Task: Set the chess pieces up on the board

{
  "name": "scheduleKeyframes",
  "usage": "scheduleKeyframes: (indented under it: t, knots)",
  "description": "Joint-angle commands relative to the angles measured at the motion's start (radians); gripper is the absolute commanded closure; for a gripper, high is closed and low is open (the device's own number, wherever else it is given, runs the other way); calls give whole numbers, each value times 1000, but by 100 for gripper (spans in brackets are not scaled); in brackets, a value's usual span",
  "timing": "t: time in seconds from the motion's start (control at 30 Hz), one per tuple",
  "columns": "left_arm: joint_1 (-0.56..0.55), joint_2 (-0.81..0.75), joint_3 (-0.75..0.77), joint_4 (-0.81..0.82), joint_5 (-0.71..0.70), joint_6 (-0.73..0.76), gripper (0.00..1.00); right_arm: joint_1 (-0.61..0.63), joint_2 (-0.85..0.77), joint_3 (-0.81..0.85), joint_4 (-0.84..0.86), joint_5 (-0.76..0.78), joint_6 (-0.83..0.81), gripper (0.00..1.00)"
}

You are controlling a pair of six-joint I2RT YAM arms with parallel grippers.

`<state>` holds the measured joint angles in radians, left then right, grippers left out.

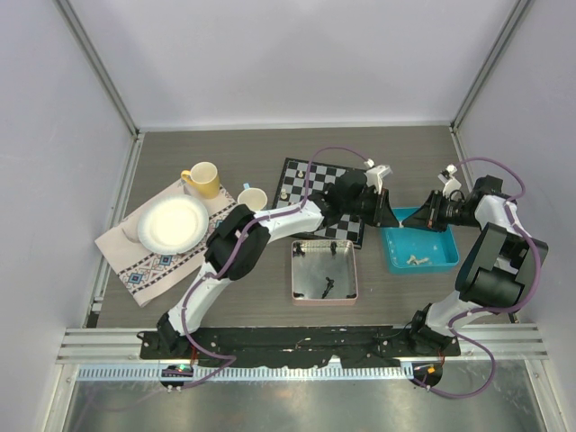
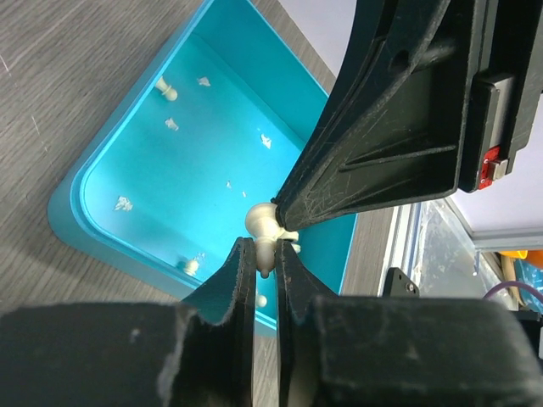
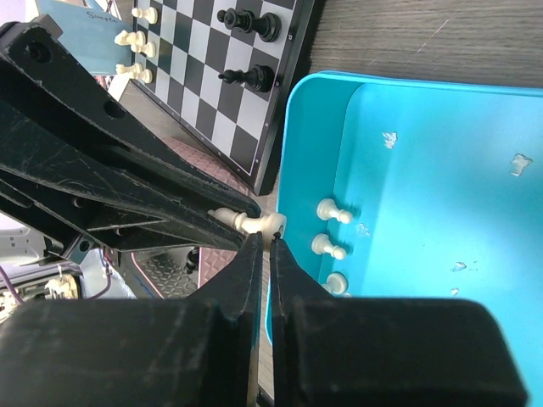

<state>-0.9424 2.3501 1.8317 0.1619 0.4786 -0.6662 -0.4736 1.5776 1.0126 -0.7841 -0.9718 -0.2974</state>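
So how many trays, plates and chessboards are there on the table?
Trays: 2, the blue tray and the pink tray
Plates: 1, the white plate
Chessboards: 1, the chessboard
Total: 4

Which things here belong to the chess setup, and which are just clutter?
Job: checked black and white chessboard; off-white plastic chess pieces in blue rectangular tray; off-white piece gripped by left tool and right tool; pink square tray with dark item, maybe a piece.
Lying about: yellow mug; white cup; white plate; patterned cloth mat.
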Motion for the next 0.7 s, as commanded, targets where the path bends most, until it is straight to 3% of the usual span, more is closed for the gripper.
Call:
scheduleKeyframes:
  t: [0.0,0.1,0.23,0.27,0.47,0.53,0.67]
  knots:
    - [-6,2,44,25,3,16,94,-3,-4,12,0,-27,-19,99]
    - [-6,-5,43,25,-6,19,100,-5,-7,11,-6,-25,-29,99]
    - [-6,-15,38,19,-14,30,100,-5,-11,9,-10,-27,-42,94]
    - [-4,-24,37,15,-15,36,100,-5,-17,9,-10,-25,-45,83]
    - [14,-112,-29,2,-66,62,100,-11,-77,26,-49,-53,-123,49]
    - [28,-147,-71,-1,-84,79,100,-16,-96,30,-58,-54,-140,42]
    - [48,-227,-110,-57,-104,117,100,-36,-123,35,-86,-84,-190,37]
